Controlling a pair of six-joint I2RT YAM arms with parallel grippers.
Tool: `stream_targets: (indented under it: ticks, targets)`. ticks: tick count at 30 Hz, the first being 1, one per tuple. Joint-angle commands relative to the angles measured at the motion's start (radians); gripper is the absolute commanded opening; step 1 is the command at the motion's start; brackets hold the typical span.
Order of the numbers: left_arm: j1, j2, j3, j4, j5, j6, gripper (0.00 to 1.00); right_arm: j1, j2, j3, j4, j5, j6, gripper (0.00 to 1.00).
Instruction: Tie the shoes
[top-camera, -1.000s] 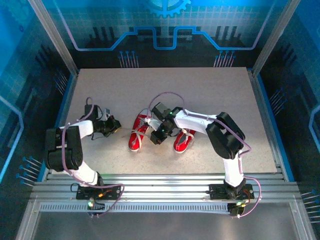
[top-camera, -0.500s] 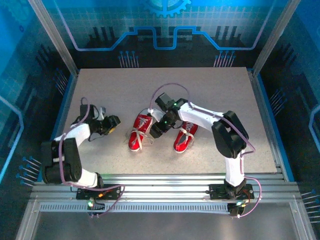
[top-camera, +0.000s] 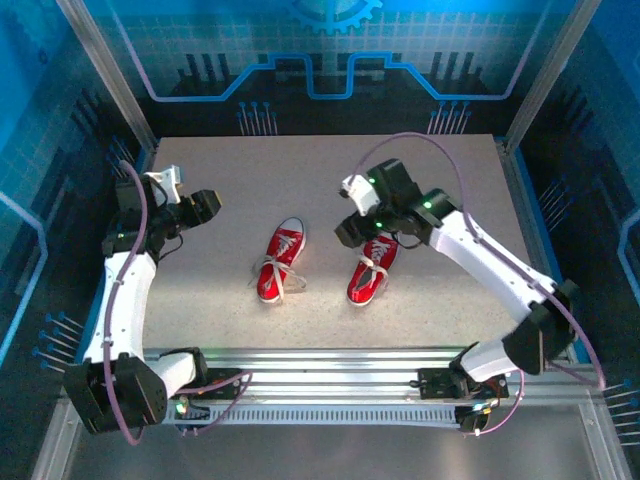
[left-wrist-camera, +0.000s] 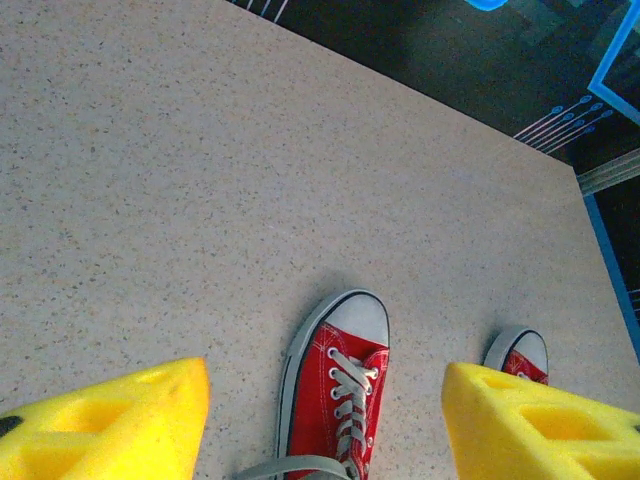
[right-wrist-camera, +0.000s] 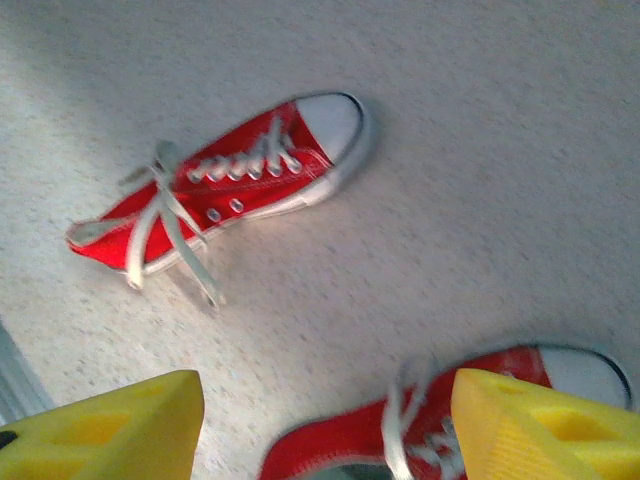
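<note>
Two red shoes with white toe caps lie side by side mid-table, the left shoe (top-camera: 280, 262) and the right shoe (top-camera: 372, 268). White laces cross over the left shoe (right-wrist-camera: 225, 180), their ends trailing on the table. My left gripper (top-camera: 200, 207) hangs open to the left of the pair, well off them. In its wrist view the yellow fingers (left-wrist-camera: 105, 420) stand wide apart with the left shoe (left-wrist-camera: 335, 395) far below. My right gripper (top-camera: 350, 228) hovers open just behind the right shoe (right-wrist-camera: 400, 445), nothing between its fingers (right-wrist-camera: 545, 425).
The speckled table (top-camera: 330, 180) is walled by blue panels at the back and sides. A metal rail (top-camera: 330, 365) runs along the near edge by the arm bases.
Both grippers have opened and let go at the shoes. The left arm has swung back and left, the right arm has risen and pulled back right.
</note>
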Motion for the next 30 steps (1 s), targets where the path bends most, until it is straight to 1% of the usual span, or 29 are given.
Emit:
stream_targets:
  ticks: [1, 2, 3, 4, 5, 6, 10, 13, 17, 18, 19, 22, 25, 30]
  targets:
    - [0.008, -0.033, -0.035, -0.024, 0.051, 0.052, 0.66, -0.049, -0.112, -0.121, -0.008, 0.086, 0.019, 0.69]
    - [0.008, -0.030, -0.036, -0.029, 0.043, 0.057, 0.66, -0.066, -0.150, -0.154, 0.004, 0.093, 0.022, 0.71]
    - [0.008, -0.028, -0.036, -0.038, 0.023, 0.057, 0.70, -0.084, -0.194, -0.194, 0.022, 0.110, 0.026, 0.72]
    - [0.007, -0.027, -0.041, -0.038, 0.014, 0.058, 0.80, -0.101, -0.238, -0.235, 0.043, 0.132, 0.026, 0.74]
    - [0.008, -0.031, -0.049, -0.033, 0.000, 0.055, 0.98, -0.115, -0.274, -0.269, 0.061, 0.150, 0.026, 0.76]
    - [0.008, -0.034, -0.063, -0.025, -0.019, 0.053, 0.99, -0.133, -0.312, -0.307, 0.080, 0.174, 0.024, 0.78]
    - [0.008, -0.058, -0.133, 0.007, -0.101, 0.090, 0.99, -0.194, -0.441, -0.454, 0.173, 0.250, 0.008, 0.87]
    - [0.008, -0.093, -0.213, 0.102, -0.198, 0.113, 1.00, -0.253, -0.519, -0.595, 0.281, 0.281, 0.008, 0.93]
    - [0.003, -0.170, -0.409, 0.435, -0.267, 0.098, 0.99, -0.342, -0.583, -0.778, 0.499, 0.317, 0.049, 0.99]
    - [-0.002, -0.179, -0.456, 0.515, -0.288, 0.092, 0.99, -0.363, -0.588, -0.820, 0.553, 0.323, 0.056, 1.00]
    - [-0.006, -0.180, -0.490, 0.562, -0.302, 0.091, 0.99, -0.378, -0.590, -0.850, 0.595, 0.329, 0.062, 1.00]
    - [-0.028, -0.154, -0.555, 0.652, -0.310, 0.117, 0.99, -0.426, -0.578, -0.924, 0.709, 0.333, 0.066, 1.00]
    - [-0.056, -0.123, -0.658, 0.852, -0.275, 0.102, 0.99, -0.466, -0.544, -0.970, 0.794, 0.338, 0.068, 1.00]
    - [-0.161, -0.035, -0.739, 1.063, -0.306, 0.212, 0.99, -0.510, -0.462, -1.039, 0.986, 0.313, 0.060, 1.00]
